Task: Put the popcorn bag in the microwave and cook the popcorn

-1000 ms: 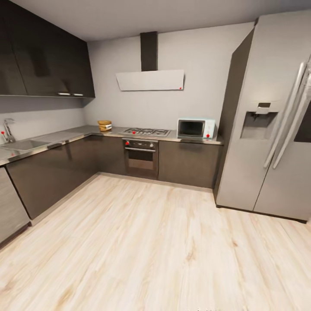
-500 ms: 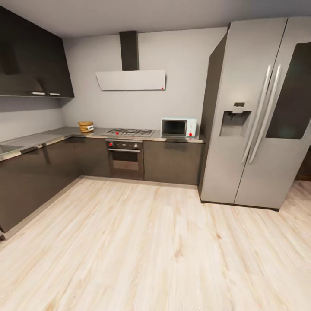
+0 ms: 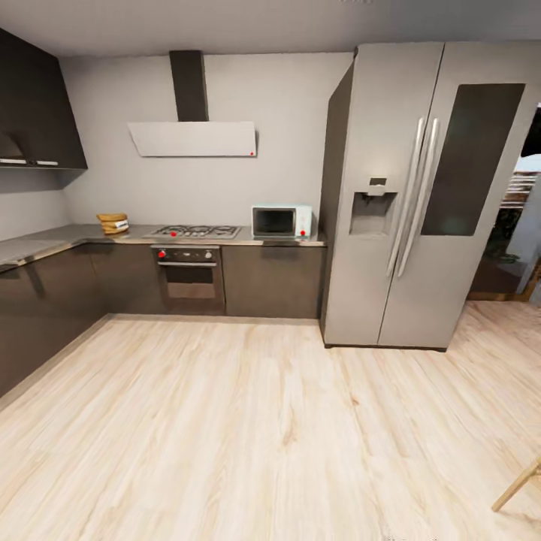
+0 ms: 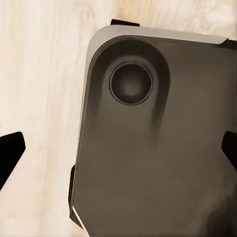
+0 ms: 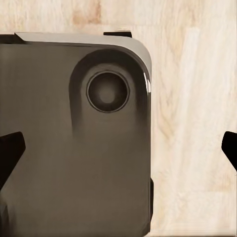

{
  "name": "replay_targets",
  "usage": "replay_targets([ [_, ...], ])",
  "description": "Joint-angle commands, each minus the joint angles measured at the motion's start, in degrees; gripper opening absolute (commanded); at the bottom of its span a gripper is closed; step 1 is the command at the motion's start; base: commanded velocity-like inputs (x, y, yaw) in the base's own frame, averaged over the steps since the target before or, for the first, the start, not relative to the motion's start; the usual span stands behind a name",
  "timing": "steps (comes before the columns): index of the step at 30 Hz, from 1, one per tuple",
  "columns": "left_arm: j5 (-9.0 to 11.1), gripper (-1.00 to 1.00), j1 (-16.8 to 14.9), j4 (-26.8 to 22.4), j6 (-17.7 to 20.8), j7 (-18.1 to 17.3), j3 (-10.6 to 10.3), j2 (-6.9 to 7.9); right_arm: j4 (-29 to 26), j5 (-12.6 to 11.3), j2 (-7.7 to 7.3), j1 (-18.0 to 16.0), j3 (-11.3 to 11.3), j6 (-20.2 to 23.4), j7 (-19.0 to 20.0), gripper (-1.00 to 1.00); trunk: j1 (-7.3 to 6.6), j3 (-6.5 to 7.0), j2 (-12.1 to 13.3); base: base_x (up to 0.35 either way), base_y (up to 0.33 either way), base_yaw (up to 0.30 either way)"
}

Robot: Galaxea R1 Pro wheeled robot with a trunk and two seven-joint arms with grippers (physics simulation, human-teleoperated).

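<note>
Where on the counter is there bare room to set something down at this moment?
Free: the countertop stretch along the left wall, up to the popcorn bag in the corner. A narrow gap lies between the bag and the gas hob. Crowded: the right end, where the microwave sits tight between hob and fridge.

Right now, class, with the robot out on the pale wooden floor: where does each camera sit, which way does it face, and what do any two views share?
Head view: high on the robot, facing the far counter run with the mint-blue microwave, tan popcorn bag and steel fridge.
Left wrist view: aimed down past dark fingertips at the robot's grey base plate.
Right wrist view: likewise, fingertips over the base plate.
Shared: the light plank floor shows in all three.
</note>
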Motion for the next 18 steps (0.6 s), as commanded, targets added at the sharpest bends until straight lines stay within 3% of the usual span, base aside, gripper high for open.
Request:
replay_targets([
  [1,0.4,1.0,0.0,0.0,-0.1,0.0,0.0,0.0,0.1,-0.1,0.0,0.0,0.0,-0.2,0.0,1.0,0.0,-0.05,0.0,0.0,0.0,-0.246],
  [8,0.4,1.0,0.0,0.0,0.0,0.0,0.0,0.0,0.1,0.3,0.0,0.0,0.0,-0.2,0.0,1.0,0.0,-0.05,0.0,0.043,0.0,-0.12],
  [18,0.5,1.0,0.0,0.0,0.1,0.0,0.0,0.0,0.1,0.6,0.0,0.0,0.2,-0.2,0.0,1.0,0.0,-0.05,0.0,0.293,0.0,-0.002],
])
